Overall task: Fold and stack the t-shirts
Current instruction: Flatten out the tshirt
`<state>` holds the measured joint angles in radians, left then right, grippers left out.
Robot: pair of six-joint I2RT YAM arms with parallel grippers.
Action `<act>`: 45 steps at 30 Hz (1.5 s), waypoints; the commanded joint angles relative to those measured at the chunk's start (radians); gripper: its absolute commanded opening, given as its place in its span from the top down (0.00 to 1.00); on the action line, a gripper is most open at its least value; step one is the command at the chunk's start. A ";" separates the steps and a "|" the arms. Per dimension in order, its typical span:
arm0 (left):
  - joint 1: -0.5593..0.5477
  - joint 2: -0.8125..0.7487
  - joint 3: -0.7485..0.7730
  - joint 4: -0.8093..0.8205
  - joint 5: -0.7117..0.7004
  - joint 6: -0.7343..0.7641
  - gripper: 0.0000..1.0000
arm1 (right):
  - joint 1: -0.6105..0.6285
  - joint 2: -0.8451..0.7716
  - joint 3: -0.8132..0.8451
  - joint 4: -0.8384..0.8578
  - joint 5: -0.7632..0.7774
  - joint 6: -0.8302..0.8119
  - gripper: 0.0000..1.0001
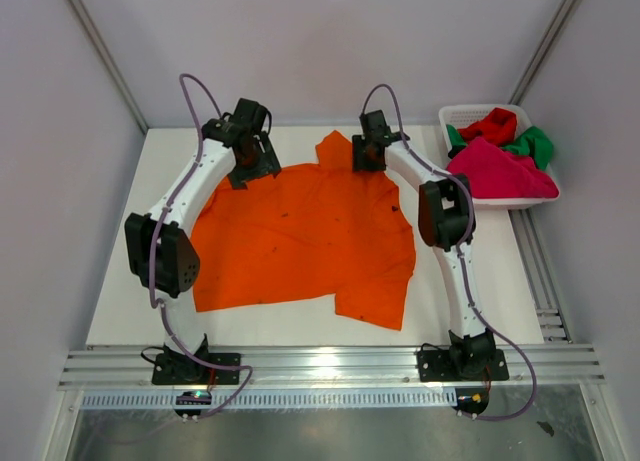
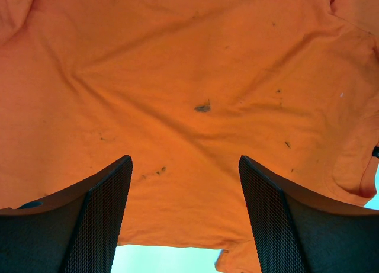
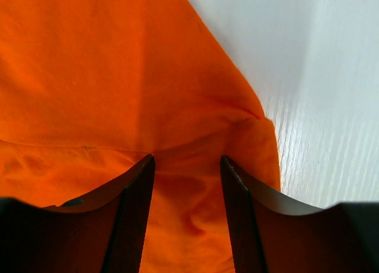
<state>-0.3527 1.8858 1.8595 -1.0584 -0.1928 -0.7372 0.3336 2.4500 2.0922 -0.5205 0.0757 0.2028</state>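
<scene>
Overhead, the orange t-shirt (image 1: 300, 241) lies spread on the worktop (image 1: 260, 326), with the left gripper (image 1: 250, 173) and right gripper (image 1: 367, 161) at its far edge. The other t-shirts (image 1: 495, 171) fill the basket (image 1: 455, 114). Left wrist: the jaws are spread over orange cloth. Right wrist: the jaws are parted above the shirt's edge.

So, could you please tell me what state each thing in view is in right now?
orange shirt: spread out on the table, not yet folded.
pink shirt: crumpled in the basket.
red shirt: crumpled in the basket.
green shirt: crumpled in the basket.
basket: upright, holding three shirts.
left gripper: open, over the orange shirt.
right gripper: open, at the orange shirt's far edge.
</scene>
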 commanded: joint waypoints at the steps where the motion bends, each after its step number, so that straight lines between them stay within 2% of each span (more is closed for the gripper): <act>1: -0.003 -0.036 -0.006 0.032 0.016 -0.014 0.25 | 0.002 -0.103 0.029 -0.087 0.001 0.090 0.47; 14: -0.005 -0.060 -0.043 0.041 0.029 0.010 0.25 | 0.005 -0.282 -0.191 -0.133 0.056 0.161 0.48; 17: -0.003 -0.074 -0.046 0.046 0.024 0.016 0.25 | 0.004 -0.330 -0.266 -0.090 0.017 0.170 0.48; 21: -0.005 -0.076 -0.040 0.051 0.029 0.025 0.25 | 0.027 -0.378 -0.340 -0.030 -0.178 0.191 0.47; 30: -0.003 -0.070 -0.026 0.055 0.058 0.027 0.25 | 0.157 -0.460 -0.458 -0.073 -0.229 0.205 0.47; 36: -0.005 -0.076 -0.014 0.048 0.061 0.027 0.25 | 0.179 -0.511 -0.563 -0.084 -0.228 0.260 0.47; 45: -0.003 -0.093 -0.023 0.044 0.062 0.030 0.25 | 0.180 -0.537 -0.604 -0.165 -0.192 0.311 0.47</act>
<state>-0.3534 1.8515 1.8107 -1.0359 -0.1452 -0.7242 0.5129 1.9736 1.4933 -0.6498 -0.1307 0.4778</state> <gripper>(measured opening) 0.753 0.527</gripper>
